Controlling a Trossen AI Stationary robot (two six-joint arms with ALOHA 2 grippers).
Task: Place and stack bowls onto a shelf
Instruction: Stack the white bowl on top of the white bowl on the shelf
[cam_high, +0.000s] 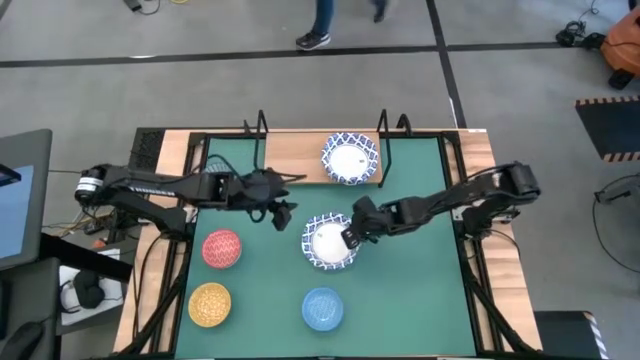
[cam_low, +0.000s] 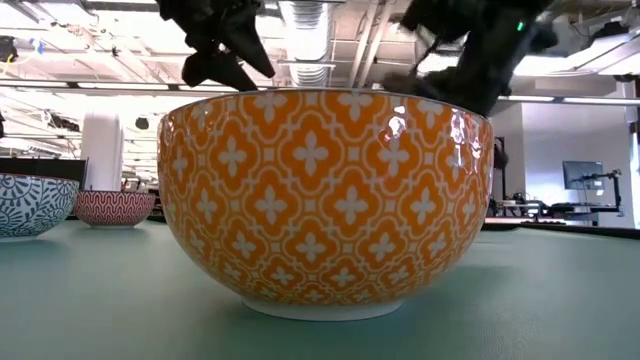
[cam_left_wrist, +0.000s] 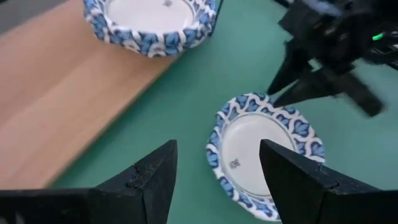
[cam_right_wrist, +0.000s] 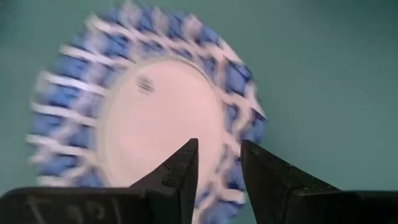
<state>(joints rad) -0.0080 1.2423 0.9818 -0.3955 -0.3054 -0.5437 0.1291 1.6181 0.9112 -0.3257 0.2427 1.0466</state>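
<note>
the white bowl with the blue lattice rim (cam_high: 329, 243) sat upright near the middle of the green mat (cam_high: 420, 290), a round, glossy piece with a plain white well and a small mark at its bottom, and it seemed to be the one being fetched for the shelf. the right gripper (cam_right_wrist: 219, 163) hung over that bowl's rim on the side toward the mat's right edge, its dark fingers only a little apart and astride the rim, holding nothing firmly as far as could be judged; that narrow gap suited pinching a thin wall. a matching bowl (cam_high: 350, 159) already rested on the shelf (cam_high: 290, 155), a pale wooden board in a thin black frame along the mat's back edge, toward the board's right end, which left the stack ready to grow there. the left gripper (cam_left_wrist: 217, 171) hovered just off the centre bowl toward the mat's left side, fingers wide apart and empty. smaller patterned bowls stood clear of the work: red (cam_high: 222, 248) by the left edge, yellow (cam_high: 210, 304) at the front left corner, blue (cam_high: 322, 308) at the front edge.
</note>
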